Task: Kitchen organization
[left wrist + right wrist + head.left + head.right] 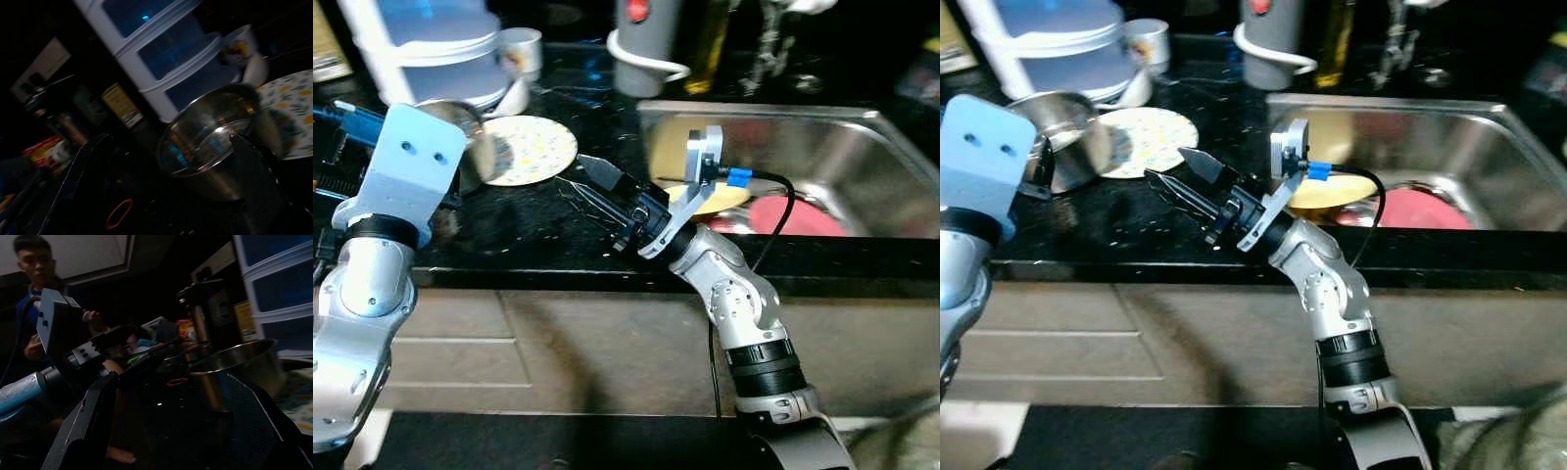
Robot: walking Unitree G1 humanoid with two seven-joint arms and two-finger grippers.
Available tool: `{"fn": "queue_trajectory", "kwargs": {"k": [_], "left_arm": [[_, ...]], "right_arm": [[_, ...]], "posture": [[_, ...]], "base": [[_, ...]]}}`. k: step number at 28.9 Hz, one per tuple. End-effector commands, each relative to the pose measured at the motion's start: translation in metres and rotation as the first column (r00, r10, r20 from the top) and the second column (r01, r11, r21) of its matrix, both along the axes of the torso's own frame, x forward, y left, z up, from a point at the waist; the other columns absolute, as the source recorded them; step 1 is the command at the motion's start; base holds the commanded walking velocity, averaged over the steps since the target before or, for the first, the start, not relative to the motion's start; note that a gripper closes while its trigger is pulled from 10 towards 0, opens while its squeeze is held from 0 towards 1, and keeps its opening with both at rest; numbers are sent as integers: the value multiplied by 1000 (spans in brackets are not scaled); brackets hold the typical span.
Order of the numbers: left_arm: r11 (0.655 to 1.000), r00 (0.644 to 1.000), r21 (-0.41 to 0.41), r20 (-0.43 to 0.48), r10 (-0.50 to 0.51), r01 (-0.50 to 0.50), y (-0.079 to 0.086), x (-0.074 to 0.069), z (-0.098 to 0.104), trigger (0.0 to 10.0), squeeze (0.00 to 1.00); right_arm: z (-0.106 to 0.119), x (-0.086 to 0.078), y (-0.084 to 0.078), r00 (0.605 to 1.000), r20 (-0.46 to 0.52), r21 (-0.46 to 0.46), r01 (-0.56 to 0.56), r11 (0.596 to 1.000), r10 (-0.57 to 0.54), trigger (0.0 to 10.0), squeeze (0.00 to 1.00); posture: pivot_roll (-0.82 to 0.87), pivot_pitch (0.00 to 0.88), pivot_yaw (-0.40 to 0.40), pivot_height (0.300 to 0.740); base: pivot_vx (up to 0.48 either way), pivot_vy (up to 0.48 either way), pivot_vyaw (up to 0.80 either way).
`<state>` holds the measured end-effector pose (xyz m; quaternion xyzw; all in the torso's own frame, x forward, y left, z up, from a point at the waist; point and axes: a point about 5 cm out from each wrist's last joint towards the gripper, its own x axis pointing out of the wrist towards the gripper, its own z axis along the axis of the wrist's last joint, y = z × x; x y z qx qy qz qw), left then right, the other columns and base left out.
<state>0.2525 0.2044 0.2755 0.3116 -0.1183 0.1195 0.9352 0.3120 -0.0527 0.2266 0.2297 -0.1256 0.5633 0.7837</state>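
Nearest to us is the black counter edge (509,269), and our right gripper (1167,168) hovers low over it, fingers spread apart with nothing between them. It's reaching across from the sink side, pointed toward the steel pot (1067,137), so our guess is it's lining up to help with that pot rather than anything in the basin.

Our left gripper (166,186) is right at the pot. In the left wrist view the two fingers sit wide, one well to the side and the other (259,171) close against the pot's wall. From these pictures we can't say for sure it has a real grip on the rim; the fingers look open around it, not clamped. The pot stands upright on the counter, mouth partly in the wrist camera's view, which suggests it isn't being tipped or lifted, but that's a judgement.

Just past the pot lies a flat floral plate (533,149) on the counter, touching or nearly touching the pot's side. Over to the right is the steel sink (862,166), with a yellow plate (720,201) and something red (793,215) in it, probably parked there for washing.

Farther back: a white stacked container (440,49), a mug (521,49) beside it, and a grey kettle-like jug (641,44). A person (29,293) stands off beyond the counter.
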Motion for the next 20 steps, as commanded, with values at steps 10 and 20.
{"fn": "queue_trajectory", "kwargs": {"k": [10, 20], "left_arm": [[991, 995, 92, -9, -96, 97, -4, 18, 5, 10000, 0], [994, 991, 38, -97, -94, 98, 30, 50, 5, 10000, 0]], "right_arm": [[1, -1, -1, 999, -6, -39, 47, 998, -48, 10000, 0], [1, 2, -5, 997, -22, -51, 78, 996, -80, 10000, 0]], "posture": [[113, 45, -64, 732], [94, 50, -71, 732]], "base": [[0, 0, 631], [0, 0, 0]]}}
